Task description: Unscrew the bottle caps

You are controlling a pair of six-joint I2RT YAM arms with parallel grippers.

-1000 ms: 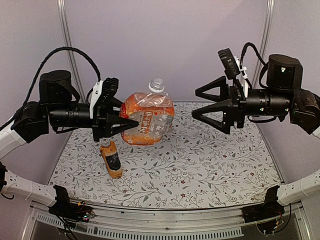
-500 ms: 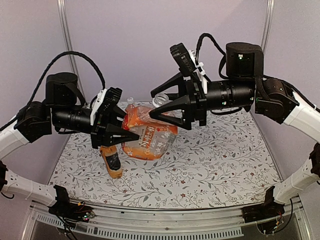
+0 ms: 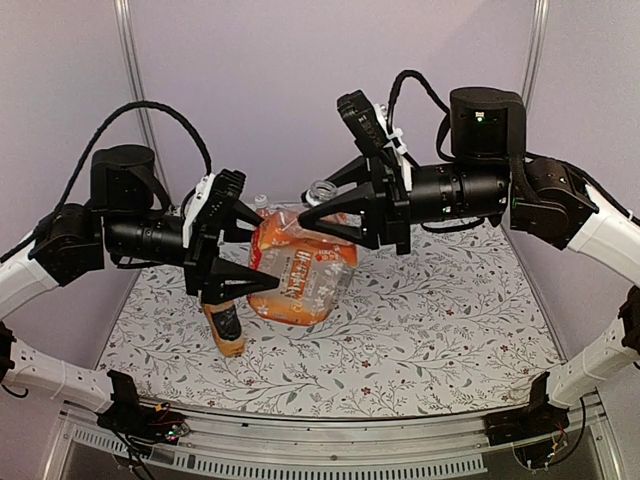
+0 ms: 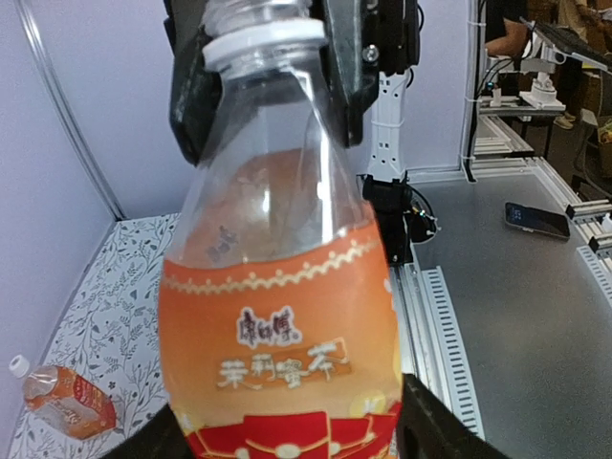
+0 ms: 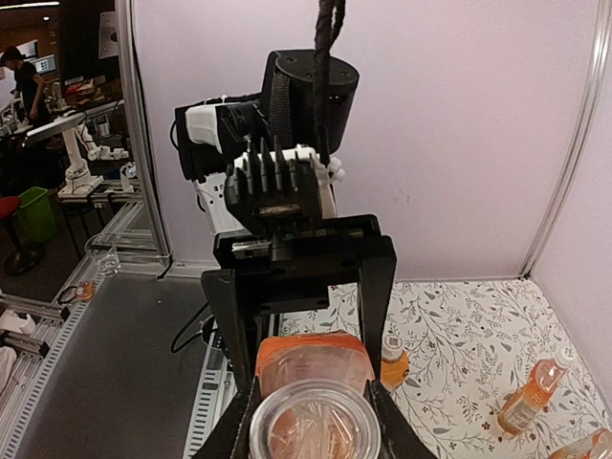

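table: flowery cover, carrying the bottles
big bottle: leaning tilted between both arms, its mouth facing the right wrist camera
right pincer: nearly shut, fingers hugging the big bottle's neck on both sides
left pincer: sitting mostly open around the orange label, no longer squeezing
small bottle: lying on the table, wearing its white cap

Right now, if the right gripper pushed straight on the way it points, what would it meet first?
The large bottle: its neck sits between the right gripper fingers, so its shoulder comes first, then probably the left gripper around its body; depth is unclear.
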